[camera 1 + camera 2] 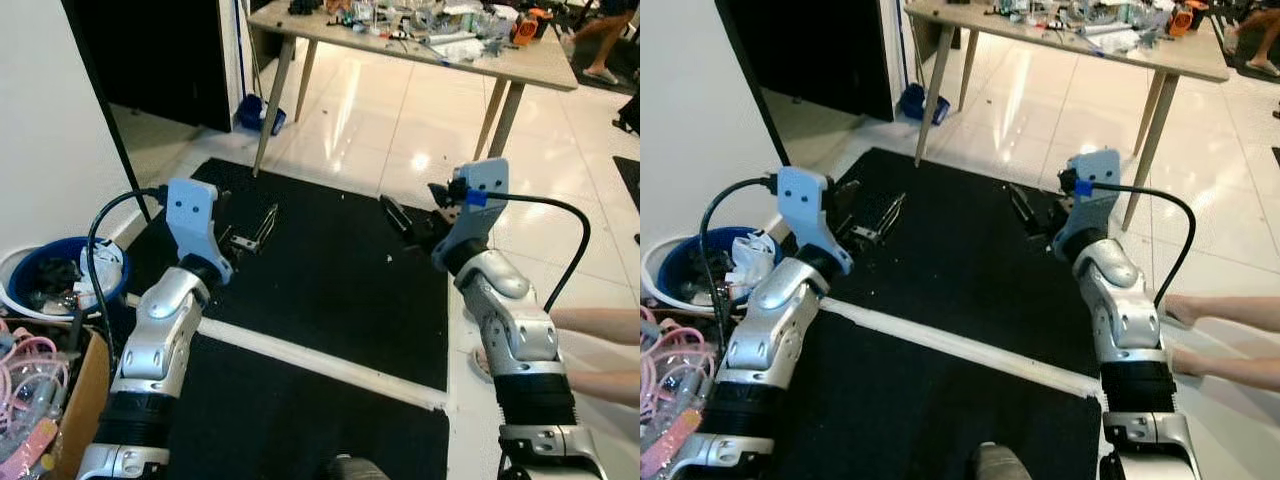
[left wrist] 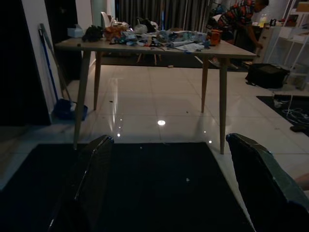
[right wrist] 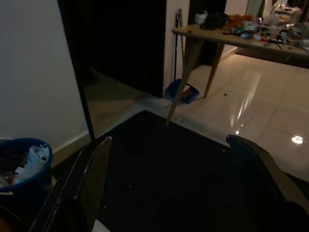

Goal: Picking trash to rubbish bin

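From the left eye view, both arms are raised over the black mat (image 1: 330, 270); the left hand (image 1: 250, 232) and right hand (image 1: 405, 222) are empty. The blue rubbish bin (image 1: 25, 270) stands by the wall, already holding crumpled paper, likely light and soft, best pinched at a fold. The left wrist view shows spread fingers (image 2: 94, 179) facing a cluttered table (image 2: 145, 46). The right wrist view shows the same, with the bin nearby. No writing is readable.

A home room: glossy white tiled floor (image 1: 400, 120), black mat (image 1: 330, 270), cluttered bench (image 1: 420, 40) at the far side, blue bin (image 1: 690, 265) near left.
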